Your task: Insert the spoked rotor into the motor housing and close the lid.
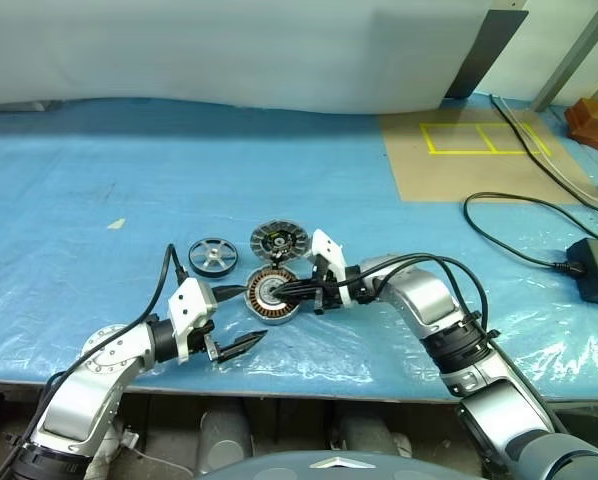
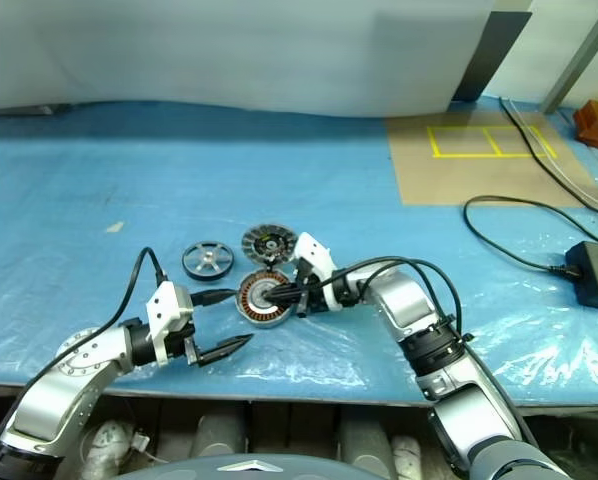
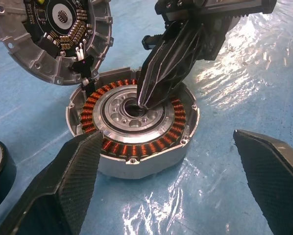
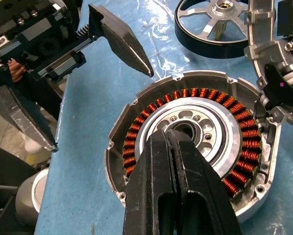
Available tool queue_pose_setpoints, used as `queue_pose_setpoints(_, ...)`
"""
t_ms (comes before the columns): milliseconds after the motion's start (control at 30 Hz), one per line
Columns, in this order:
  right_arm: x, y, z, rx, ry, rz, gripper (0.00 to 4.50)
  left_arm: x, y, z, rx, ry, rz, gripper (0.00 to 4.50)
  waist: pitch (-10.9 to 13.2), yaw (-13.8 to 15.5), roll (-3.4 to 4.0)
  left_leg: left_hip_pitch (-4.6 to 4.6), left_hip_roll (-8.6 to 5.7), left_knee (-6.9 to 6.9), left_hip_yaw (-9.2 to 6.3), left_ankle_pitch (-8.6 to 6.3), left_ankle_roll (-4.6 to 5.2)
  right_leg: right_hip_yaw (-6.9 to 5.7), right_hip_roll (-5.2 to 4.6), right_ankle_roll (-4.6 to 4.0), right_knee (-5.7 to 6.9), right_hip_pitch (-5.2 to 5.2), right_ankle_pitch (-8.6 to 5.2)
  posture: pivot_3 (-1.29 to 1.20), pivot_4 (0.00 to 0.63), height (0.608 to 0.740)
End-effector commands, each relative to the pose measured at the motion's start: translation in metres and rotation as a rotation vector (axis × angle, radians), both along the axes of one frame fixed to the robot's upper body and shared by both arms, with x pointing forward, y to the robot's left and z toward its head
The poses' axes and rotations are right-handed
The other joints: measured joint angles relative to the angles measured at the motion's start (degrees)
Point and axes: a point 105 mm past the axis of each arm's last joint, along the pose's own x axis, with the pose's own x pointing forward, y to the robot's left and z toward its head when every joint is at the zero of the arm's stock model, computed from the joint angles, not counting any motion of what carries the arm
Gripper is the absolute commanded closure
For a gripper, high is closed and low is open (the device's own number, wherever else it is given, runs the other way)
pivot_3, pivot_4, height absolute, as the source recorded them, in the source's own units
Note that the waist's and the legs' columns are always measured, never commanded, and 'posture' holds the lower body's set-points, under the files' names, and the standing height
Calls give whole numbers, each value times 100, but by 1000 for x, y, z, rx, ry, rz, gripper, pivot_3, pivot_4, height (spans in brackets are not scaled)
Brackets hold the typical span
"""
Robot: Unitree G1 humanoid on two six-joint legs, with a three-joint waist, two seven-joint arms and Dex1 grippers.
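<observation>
The motor housing (image 1: 269,296) lies on the blue sheet with its copper windings (image 3: 132,147) facing up. Its lid (image 1: 279,240) stands hinged back just behind it, circuit side showing (image 3: 53,39). The spoked rotor (image 1: 213,255) lies flat to the left of the lid, also seen beyond the housing (image 4: 215,24). My right gripper (image 4: 168,134) is shut, and its tips rest at the housing's centre hole (image 3: 145,102). My left gripper (image 1: 256,312) is open, holds nothing, and sits close to the housing's near left side, its fingers (image 3: 63,186) spread less wide than the housing.
A black power adapter (image 1: 594,270) with its looping cable (image 1: 509,245) lies at the right. A brown board with yellow tape squares (image 1: 479,150) and an orange object (image 1: 594,120) sit at the back right. The table's front edge runs just below both arms.
</observation>
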Motion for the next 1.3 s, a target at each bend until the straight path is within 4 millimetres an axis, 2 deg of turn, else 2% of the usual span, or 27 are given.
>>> queue_pose_setpoints(33,-3,3,23,132,41,14,4473,-1,-3,5,-3,-29,-12,0,0,4,0,-1,0,0,0,0,0,0,0,0,0,0,0,0,150,740)
queue_pose_setpoints(167,-1,3,48,235,46,22,4473,-1,-2,5,-2,-28,-11,0,1,18,1,-8,0,0,0,0,0,0,0,2,-2,-6,1,0,150,740)
queue_pose_setpoints(267,0,9,46,200,4,30,4473,-1,-3,5,-5,-29,-12,0,1,13,1,-7,1,-3,0,0,0,-1,2,16,-2,-7,9,0,150,740)
queue_pose_setpoints(333,1,13,41,168,-22,24,4473,0,-3,6,-5,-31,-14,0,1,15,1,-6,3,-5,0,0,0,-2,3,16,-1,-7,10,0,150,740)
queue_pose_setpoints(467,3,17,15,57,-67,18,4473,1,-4,6,-6,-33,-15,0,1,16,1,-9,1,-5,1,0,-1,-2,2,16,-3,-8,10,0,150,740)
queue_pose_setpoints(600,7,26,4,39,-46,-24,4473,2,0,5,6,-34,-9,0,1,15,1,-9,1,-5,1,0,-1,-2,2,15,-4,-9,9,0,150,740)
queue_pose_setpoints(700,5,25,-5,-5,-53,-6,4473,3,2,6,7,-37,-1,0,1,-2,1,-7,1,-5,1,0,-1,-2,2,15,-1,-9,9,0,150,740)
queue_pose_setpoints(933,0,19,-14,-38,41,-12,4473,2,0,4,11,-34,-4,0,0,0,1,-6,0,-4,0,0,-1,-1,1,15,-2,-6,9,0,150,740)
queue_pose_setpoints(1100,4,14,-29,-135,191,-117,4473,3,-1,4,10,-39,-4,0,-6,1,9,1,0,-4,0,0,-1,-1,1,11,0,-2,7,0,150,740)
queue_pose_setpoints(1300,-5,7,-30,-163,282,-133,4473,4,-1,4,11,-44,-1,0,-17,29,19,7,-3,-4,0,0,-1,-1,-5,1,-4,8,0,0,150,740)
